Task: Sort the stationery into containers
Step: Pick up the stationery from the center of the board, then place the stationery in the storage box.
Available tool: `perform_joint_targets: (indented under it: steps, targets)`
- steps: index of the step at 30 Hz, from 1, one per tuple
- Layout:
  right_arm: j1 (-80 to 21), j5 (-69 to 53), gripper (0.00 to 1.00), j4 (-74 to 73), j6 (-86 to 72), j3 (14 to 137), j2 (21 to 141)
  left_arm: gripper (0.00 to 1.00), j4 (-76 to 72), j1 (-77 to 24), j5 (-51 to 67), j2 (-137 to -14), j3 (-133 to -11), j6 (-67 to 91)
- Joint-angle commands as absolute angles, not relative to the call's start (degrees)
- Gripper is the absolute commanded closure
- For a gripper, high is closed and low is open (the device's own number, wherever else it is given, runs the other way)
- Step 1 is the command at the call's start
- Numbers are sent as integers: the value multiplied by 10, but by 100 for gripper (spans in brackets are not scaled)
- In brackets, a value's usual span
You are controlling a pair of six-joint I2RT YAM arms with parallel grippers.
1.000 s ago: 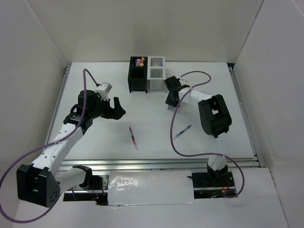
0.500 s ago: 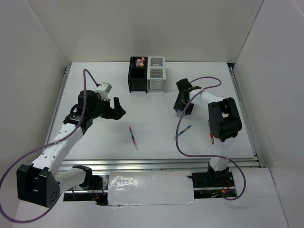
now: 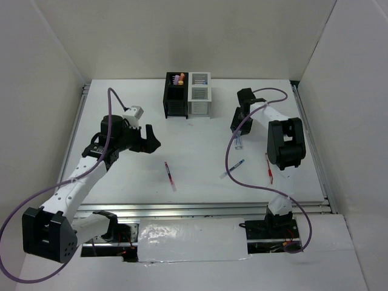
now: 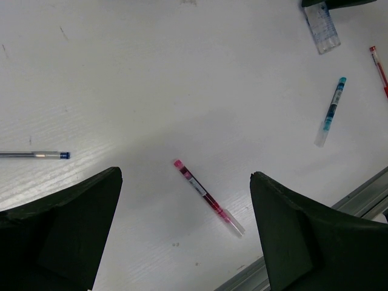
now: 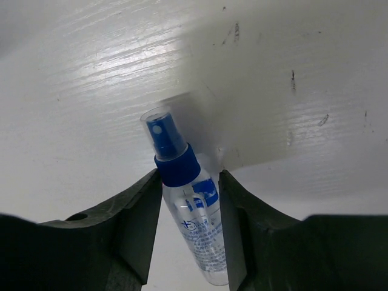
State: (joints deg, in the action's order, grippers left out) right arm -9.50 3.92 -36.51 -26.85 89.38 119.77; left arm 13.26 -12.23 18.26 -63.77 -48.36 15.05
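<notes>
The right hand point(image 5: 189, 177) is pinching the clear blue-capped tube point(image 5: 199, 221) by its body, right of centre on the worktop point(image 3: 200, 145), probably for carrying to the containers point(image 3: 188, 95) at upper middle. The left hand point(image 4: 185, 176) is hovering spread wide over the red pen point(image 4: 209, 198).

Nothing can be read in full. The clear spray tube point(image 5: 193, 225), held in the right hand right of centre on the table point(image 3: 194, 136), carries a solid blue patch just below its blue collar, and under it a few lines of small blue print with a cross-like mark at the start; the letters are too fine to make out. The red pen point(image 4: 209, 197), near the middle of the near edge, has a white band with dark marks, also illegible.
</notes>
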Motion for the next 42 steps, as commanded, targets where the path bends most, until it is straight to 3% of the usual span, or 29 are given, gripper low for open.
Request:
perform_joint_targets:
  steps: [1, 10, 12, 14, 16, 34, 42]
  targets:
    - [-93, 22, 52, -395, -235, 925, 1206, 1, 113, -123, 194, -646, -502, 150]
    - [-87, 4, 57, -422, -185, 958, 1226, 1, 119, -124, 196, -646, -504, 148]
    - [-91, 14, 68, -433, -172, 969, 1234, 1, 119, -124, 196, -644, -503, 149]
    - [-93, 19, 91, -435, -156, 971, 1233, 1, 117, -125, 196, -643, -504, 149]
    - [-92, 24, 100, -441, -146, 982, 1233, 1, 117, -125, 196, -640, -503, 149]
    - [-94, -130, 100, -242, -125, 965, 1042, 1, 79, -122, 215, -613, -481, 155]
    - [-133, -134, 100, -3, -156, 946, 998, 1, 65, -120, 222, -621, -482, 162]
